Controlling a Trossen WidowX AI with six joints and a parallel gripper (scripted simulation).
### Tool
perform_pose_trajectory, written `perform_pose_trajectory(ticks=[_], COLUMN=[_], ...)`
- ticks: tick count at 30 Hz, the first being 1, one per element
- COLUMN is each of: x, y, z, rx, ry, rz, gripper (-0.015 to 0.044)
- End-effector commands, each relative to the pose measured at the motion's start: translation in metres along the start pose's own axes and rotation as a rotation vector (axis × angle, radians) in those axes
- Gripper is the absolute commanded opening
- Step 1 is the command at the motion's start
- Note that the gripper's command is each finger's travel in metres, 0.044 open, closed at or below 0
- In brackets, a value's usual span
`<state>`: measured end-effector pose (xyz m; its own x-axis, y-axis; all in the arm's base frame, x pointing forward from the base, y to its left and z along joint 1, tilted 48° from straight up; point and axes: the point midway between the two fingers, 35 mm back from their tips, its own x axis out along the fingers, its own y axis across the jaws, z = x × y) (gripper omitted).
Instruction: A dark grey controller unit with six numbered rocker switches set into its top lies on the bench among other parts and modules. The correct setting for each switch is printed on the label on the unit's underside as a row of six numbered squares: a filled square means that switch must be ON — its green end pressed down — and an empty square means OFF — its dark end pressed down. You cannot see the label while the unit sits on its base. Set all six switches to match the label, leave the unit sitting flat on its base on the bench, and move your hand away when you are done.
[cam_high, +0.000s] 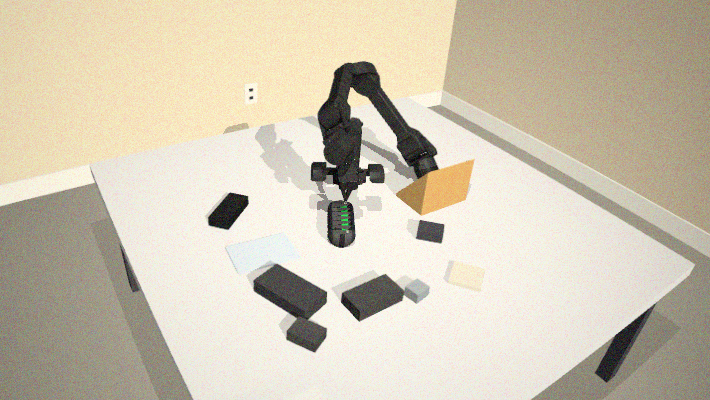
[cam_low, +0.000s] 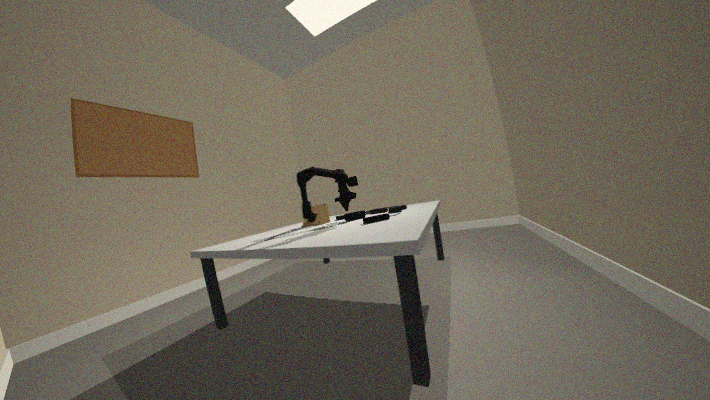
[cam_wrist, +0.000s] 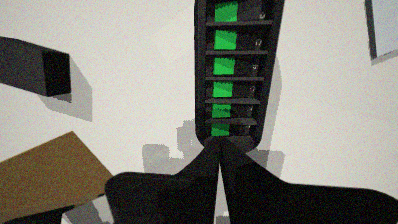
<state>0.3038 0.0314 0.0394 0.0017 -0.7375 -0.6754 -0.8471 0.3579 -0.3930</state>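
The dark grey controller unit (cam_high: 334, 225) (cam_wrist: 199, 100) sits on its base on the white bench (cam_high: 525, 240), with its switch side up. In the wrist view six rockers in a row show green ends on the left and dark ends on the right. Which ends are pressed down I cannot tell for sure. The label on the underside is hidden. My gripper (cam_high: 345, 200) (cam_low: 347, 208) (cam_wrist: 219, 141) is shut and empty. It points down, with its tips above the near end of the unit, by the last rocker; whether they touch it is unclear.
An orange wedge-shaped block (cam_high: 447, 187) (cam_wrist: 50, 175) stands beside the arm's base. A small dark block (cam_high: 430, 231) (cam_wrist: 30, 65) lies near it. A black block (cam_high: 228, 211), a pale blue sheet (cam_high: 262, 251), larger dark blocks (cam_high: 291, 290) (cam_high: 372, 296) and a cream block (cam_high: 466, 276) lie around.
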Motion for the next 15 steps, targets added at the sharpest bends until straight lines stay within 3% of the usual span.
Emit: perform_pose_trajectory(ticks=[1, 15], x=[0.006, 0.026], y=[-0.001, -0.001], z=[-0.001, -0.002], rx=[-0.004, -0.003], ry=[0.003, 0.004], rz=[-0.004, -0.004], gripper=[0.0, 0.0])
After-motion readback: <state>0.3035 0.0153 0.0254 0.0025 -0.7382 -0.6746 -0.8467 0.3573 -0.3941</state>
